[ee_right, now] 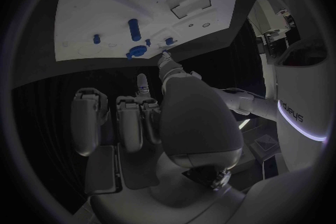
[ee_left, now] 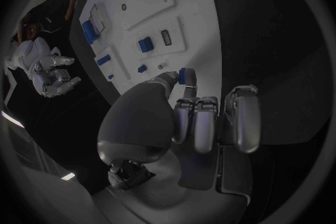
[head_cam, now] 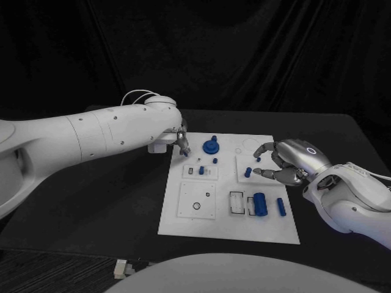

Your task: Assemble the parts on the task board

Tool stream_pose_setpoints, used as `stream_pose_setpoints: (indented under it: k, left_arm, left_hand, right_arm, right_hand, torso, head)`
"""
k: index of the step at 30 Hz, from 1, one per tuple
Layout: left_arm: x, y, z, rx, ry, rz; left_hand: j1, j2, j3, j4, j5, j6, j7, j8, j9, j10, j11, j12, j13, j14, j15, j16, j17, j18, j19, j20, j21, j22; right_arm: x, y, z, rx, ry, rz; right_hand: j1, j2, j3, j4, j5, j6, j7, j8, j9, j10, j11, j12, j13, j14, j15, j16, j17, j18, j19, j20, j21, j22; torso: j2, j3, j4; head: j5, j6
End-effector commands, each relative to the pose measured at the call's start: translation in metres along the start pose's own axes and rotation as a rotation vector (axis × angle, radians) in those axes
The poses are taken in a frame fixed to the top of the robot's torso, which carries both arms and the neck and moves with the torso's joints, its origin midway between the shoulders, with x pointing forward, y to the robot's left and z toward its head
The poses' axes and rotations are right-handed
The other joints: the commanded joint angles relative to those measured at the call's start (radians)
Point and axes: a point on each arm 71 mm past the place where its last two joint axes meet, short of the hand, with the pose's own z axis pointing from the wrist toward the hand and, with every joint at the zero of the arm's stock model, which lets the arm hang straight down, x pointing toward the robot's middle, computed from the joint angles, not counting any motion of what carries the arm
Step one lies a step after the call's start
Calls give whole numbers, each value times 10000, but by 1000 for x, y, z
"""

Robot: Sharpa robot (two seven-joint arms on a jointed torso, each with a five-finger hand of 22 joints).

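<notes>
The white task board (head_cam: 182,210) lies mid-table. A blue gear-like part (head_cam: 211,146) stands near its far edge. Small blue pieces (head_cam: 201,169) sit further in, and a blue cylinder (head_cam: 259,203) and a blue bar (head_cam: 281,206) lie near the front right. My left hand (head_cam: 179,142) hovers at the board's far-left corner with its fingers (ee_left: 209,120) curled in and a small blue piece in them. Its thumb tip lies close to the gear-like part (ee_left: 185,75). My right hand (head_cam: 283,162) hangs over the board's right edge, curled, beside a small blue piece (head_cam: 248,173). Its thumb (ee_right: 168,64) points at the board (ee_right: 91,0).
The black table (head_cam: 116,201) stretches bare on both sides of the board. Recessed slots (head_cam: 237,202) sit beside the blue cylinder, and a round hole (head_cam: 197,206) marks the board's front-left panel. A small pale object (head_cam: 121,267) lies at the table's front edge.
</notes>
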Motion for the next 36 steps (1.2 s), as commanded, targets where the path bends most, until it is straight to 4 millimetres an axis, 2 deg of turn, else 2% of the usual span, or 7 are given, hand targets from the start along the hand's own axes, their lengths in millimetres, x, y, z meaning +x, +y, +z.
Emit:
stream_pose_setpoints:
  k: [1, 6, 14, 19, 26, 36]
  left_arm:
    - [-7, -1, -10, -251, -300, -65]
    - [-10, -2, -27, -83, -336, 161]
    - [-5, -1, -36, 93, -181, 372]
    - [4, -1, -36, 136, -74, 358]
    - [15, -4, -31, 184, 43, 279]
    - [26, -8, -24, 210, 139, 184]
  left_hand:
    - [22, -105, 503, -412, -17, 361, -262, 42, 13, 696, -54, -47, 2064, 920, -67, -64, 2300, -28, 229, -72, 11, 2066]
    - [-132, -174, 666, -399, -133, 405, -262, 35, 37, 681, -61, -76, 2032, 913, -76, -82, 2273, -22, 223, -83, -20, 2057]
    - [-292, -231, 796, -384, -291, 405, -265, -2, 47, 654, -64, -119, 1986, 889, -80, -132, 2200, -10, 201, -88, -85, 2040]
    - [-448, -277, 836, -351, -391, 431, -265, -18, 56, 646, -61, -133, 1971, 884, -80, -142, 2187, -11, 200, -88, -92, 2039]
    - [-600, -297, 845, -317, -450, 517, -284, -6, 69, 653, -73, -129, 1977, 886, -86, -142, 2189, -18, 219, -93, -58, 2050]
    - [-647, -279, 860, -301, -455, 534, -288, -10, 69, 647, -77, -139, 1965, 881, -88, -153, 2172, -22, 225, -95, -45, 2055]
  right_arm:
    - [1, -1, 0, 119, 103, -39]
    - [2, -2, 0, 171, 151, -49]
    - [2, -2, 0, 212, 187, 21]
    - [3, -2, 0, 231, 195, 34]
    - [3, -1, 0, 224, 198, 54]
    - [4, -1, 1, 199, 197, 69]
  right_hand:
    - [33, -23, -15, 63, 43, 65, 7, 45, -19, 980, 6, -18, 2534, 957, -5, -35, 2238, 82, 266, -57, -70, 2099]
    - [33, -23, -15, 63, 43, 65, 7, 45, -19, 980, 6, -18, 2534, 957, -5, -35, 2238, 82, 266, -57, -70, 2099]
    - [34, -23, -17, 65, 44, 67, 8, 43, -23, 974, 8, -23, 2524, 958, -3, -32, 2244, 87, 257, -56, -91, 2092]
    - [34, -23, -17, 65, 44, 67, 8, 43, -23, 974, 8, -23, 2524, 958, -3, -32, 2244, 87, 257, -56, -91, 2092]
    - [43, -24, -17, 65, 46, 69, 10, 39, -29, 964, 10, -31, 2509, 957, 0, -35, 2237, 89, 253, -53, -99, 2089]
    - [43, -24, -17, 65, 46, 69, 10, 39, -29, 964, 10, -31, 2509, 957, 0, -35, 2237, 89, 253, -53, -99, 2089]
  torso:
    - [-10, -3, 3]
    - [-1, -3, -2]
    - [-1, 5, -11]
    - [-6, 17, -6]
    - [21, 0, -2]
    - [13, 0, -1]
  head:
    - [9, -2]
    - [63, -2]
    - [92, -2]
    - [93, -2]
    - [123, -2]
    - [142, -2]
